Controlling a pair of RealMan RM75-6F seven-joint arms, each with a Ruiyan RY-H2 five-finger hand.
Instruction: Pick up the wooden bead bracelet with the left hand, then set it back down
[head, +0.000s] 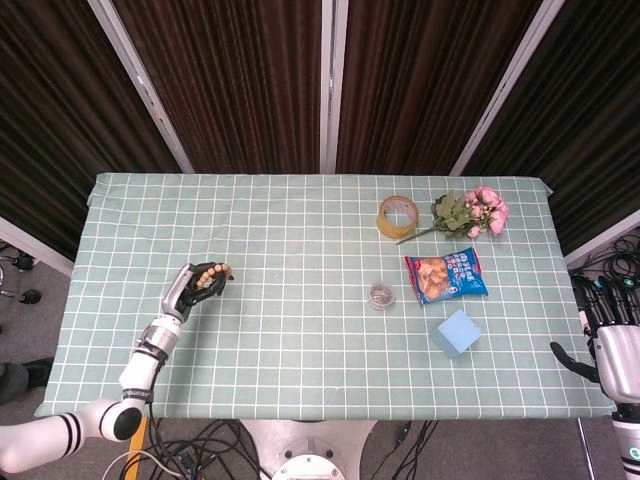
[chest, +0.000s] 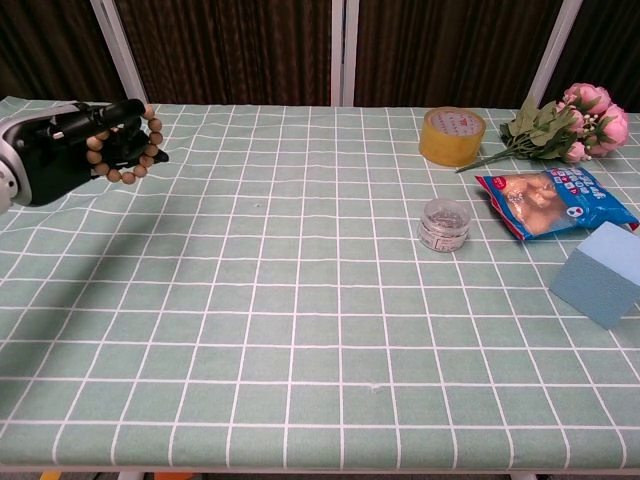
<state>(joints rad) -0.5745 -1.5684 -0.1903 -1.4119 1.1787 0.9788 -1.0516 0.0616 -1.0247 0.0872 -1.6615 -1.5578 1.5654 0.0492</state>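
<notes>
Left hand (chest: 60, 150) with fingers curled around the bead bracelet (chest: 125, 150), holding it above the checked surface (chest: 300, 300) near its left edge, right hand (head: 610, 335) off the right edge, fingers spread and holding nothing, tape roll (head: 398, 215), flowers (head: 470, 212), snack bag (head: 446, 275), small jar (head: 381, 295), blue block (head: 456, 333) on the right side

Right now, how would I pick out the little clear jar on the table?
Start at the green checked table and find the yellow tape roll at its far side. Come nearer from it to the small round clear jar, just left of the snack bag. It is the only see-through jar there.
</notes>
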